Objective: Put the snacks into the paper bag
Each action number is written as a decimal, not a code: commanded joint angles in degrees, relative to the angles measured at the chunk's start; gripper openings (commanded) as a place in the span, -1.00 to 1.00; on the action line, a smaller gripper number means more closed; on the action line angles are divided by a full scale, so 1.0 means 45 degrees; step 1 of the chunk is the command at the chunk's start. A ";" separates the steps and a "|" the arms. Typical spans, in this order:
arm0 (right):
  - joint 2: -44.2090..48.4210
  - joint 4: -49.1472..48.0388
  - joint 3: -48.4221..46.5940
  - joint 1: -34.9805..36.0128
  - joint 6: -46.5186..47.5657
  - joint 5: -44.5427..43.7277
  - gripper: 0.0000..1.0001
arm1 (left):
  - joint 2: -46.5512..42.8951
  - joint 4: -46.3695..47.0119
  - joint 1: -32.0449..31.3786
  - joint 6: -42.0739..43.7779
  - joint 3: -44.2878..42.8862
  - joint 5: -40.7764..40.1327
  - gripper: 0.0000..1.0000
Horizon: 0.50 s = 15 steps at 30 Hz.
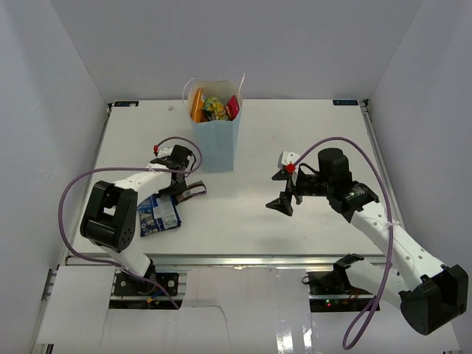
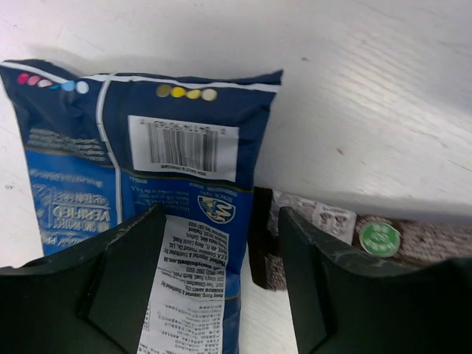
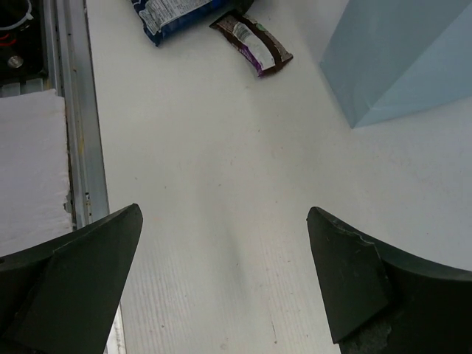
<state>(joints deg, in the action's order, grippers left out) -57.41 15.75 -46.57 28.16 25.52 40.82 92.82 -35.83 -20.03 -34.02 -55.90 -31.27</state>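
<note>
I hold left jaws apart over the blue pouch (image 2: pixel 169 96), dark brown bar (image 2: pixel 428 240) just beside (likely my next pick); right jaws wide, empty.

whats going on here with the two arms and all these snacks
Two robot arms are packing snacks into a tall light-blue paper bag, which already holds an orange chip bag, a yellow-green pouch and a red packet. The left gripper, jaws open, hangs over a dark blue pouch that lies beside a dark brown bar on the white table. The right gripper is open and empty.
</note>
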 commanded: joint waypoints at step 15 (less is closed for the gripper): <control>0.0569 -0.0511 -0.0062 -0.0750 -0.0202 0.1495 0.96 | -0.0388 -0.0591 0.0916 0.0294 -0.0371 -0.0203 -1.00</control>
<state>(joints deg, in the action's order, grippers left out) -56.36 15.07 -46.54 25.76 25.34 45.43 96.31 -37.78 -16.73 -33.28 -56.25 -34.81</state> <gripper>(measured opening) 0.984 0.036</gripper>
